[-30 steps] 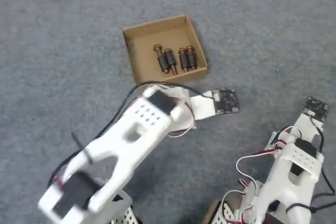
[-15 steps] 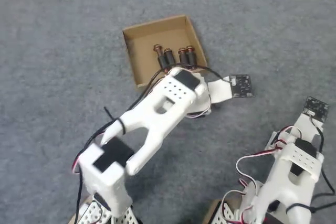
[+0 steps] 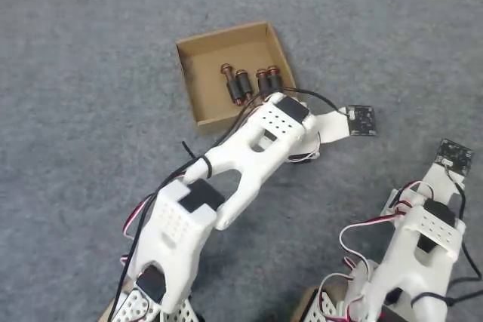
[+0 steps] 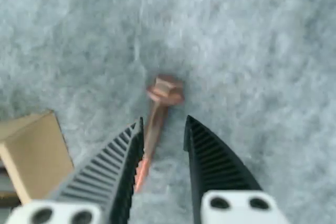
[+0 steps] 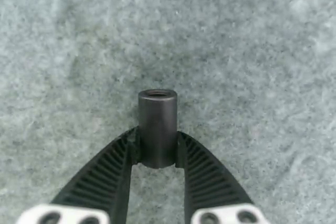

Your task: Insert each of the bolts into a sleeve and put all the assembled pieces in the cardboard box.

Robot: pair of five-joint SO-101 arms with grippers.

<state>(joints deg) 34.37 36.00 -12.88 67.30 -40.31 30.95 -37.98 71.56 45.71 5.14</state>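
A copper bolt point(image 4: 159, 109) lies on the grey carpet, its hex head pointing away from my left gripper point(image 4: 163, 125). That gripper is open, with its fingers either side of the bolt's shank. The shank runs close along one finger point(image 4: 124, 153). My right gripper point(image 5: 157, 136) is shut on a black sleeve point(image 5: 157, 124), held upright with its bore facing outward. The cardboard box point(image 3: 198, 92) sits at the back of the table with several assembled pieces point(image 3: 251, 83) inside. The left arm point(image 3: 275, 130) reaches to just right of the box.
A corner of the cardboard box point(image 4: 32, 153) lies close beside the left gripper. The right arm point(image 3: 423, 239) stands at the front right, well away from the box. Grey carpet covers the table all around.
The left arm has stretched out and swung to the right, from in front of the box to its right side. The right arm has not moved.
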